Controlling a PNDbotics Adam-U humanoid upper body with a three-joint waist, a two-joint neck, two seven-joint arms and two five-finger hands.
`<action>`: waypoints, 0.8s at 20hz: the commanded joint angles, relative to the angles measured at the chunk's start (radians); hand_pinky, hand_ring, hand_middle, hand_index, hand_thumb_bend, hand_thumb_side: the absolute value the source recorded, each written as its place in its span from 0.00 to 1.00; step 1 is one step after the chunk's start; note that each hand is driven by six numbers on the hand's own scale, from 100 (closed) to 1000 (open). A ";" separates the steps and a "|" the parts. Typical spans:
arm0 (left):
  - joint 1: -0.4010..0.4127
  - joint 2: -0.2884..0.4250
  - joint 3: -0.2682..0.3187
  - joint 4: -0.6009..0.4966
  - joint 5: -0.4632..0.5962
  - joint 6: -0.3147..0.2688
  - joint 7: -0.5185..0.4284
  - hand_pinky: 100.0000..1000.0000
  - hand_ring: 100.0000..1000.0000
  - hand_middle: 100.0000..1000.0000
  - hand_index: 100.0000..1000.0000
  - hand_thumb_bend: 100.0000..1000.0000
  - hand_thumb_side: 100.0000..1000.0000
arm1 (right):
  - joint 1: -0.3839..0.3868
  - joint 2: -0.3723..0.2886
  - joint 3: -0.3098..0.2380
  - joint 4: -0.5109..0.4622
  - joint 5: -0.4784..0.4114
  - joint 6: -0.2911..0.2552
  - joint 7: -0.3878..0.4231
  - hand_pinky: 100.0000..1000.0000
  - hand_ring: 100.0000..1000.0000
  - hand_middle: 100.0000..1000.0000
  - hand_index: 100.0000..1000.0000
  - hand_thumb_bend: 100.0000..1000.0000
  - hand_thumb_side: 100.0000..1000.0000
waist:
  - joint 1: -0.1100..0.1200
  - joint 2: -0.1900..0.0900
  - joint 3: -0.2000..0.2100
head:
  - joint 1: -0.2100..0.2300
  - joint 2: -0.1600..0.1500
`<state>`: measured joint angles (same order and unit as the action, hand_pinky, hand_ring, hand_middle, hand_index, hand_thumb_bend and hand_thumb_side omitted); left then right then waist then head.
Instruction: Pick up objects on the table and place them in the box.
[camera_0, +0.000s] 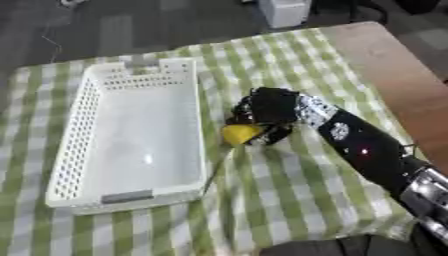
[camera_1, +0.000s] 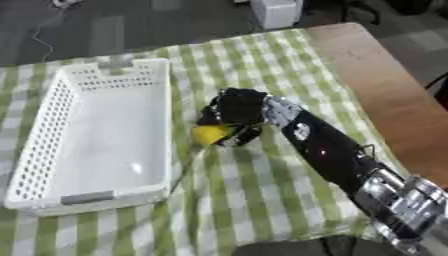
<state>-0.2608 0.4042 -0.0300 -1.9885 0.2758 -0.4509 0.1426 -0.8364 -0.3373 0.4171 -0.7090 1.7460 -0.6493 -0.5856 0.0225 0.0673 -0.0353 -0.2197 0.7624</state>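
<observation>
Gripping one yellow object (camera_0: 241, 133), the right hand (camera_0: 267, 111) curls its fingers round it just beside the box's right wall.
One white perforated box (camera_0: 83, 107) sits on the checked cloth (camera_0: 289, 185) covering the worktop (camera_0: 398, 75).

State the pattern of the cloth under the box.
Green and white checks on the cloth, clearest in the left eye view, around the white box.

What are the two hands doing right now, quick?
Right hand: shut on the small yellow rounded object, beside the white perforated plastic basket.
Left hand: not in view.
</observation>
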 joint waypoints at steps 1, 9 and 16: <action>-0.008 0.012 0.002 -0.012 0.008 -0.002 -0.002 0.48 0.55 1.00 0.90 0.34 0.73 | 0.071 0.010 -0.025 0.145 0.437 -0.258 -0.307 0.00 0.00 0.00 0.00 0.50 0.17 | 0.007 0.006 -0.003 | 0.000 -0.014; 0.006 0.014 0.002 -0.012 0.004 0.000 -0.001 0.48 0.55 1.00 0.90 0.34 0.73 | 0.051 0.013 -0.121 0.098 0.187 -0.258 -0.178 0.00 0.00 0.00 0.00 0.49 0.22 | 0.008 -0.005 -0.014 | -0.002 -0.010; 0.011 0.016 0.002 -0.012 0.003 0.001 -0.001 0.48 0.55 1.00 0.90 0.33 0.73 | 0.044 -0.011 -0.124 -0.116 -0.405 -0.256 0.255 0.00 0.00 0.00 0.00 0.54 0.20 | 0.008 -0.009 -0.018 | -0.008 -0.021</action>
<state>-0.2455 0.4042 -0.0300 -1.9885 0.2758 -0.4508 0.1427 -0.7828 -0.3271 0.2879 -0.7874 1.4263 -0.8527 -0.3543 0.0311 0.0681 -0.0532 -0.2197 0.7573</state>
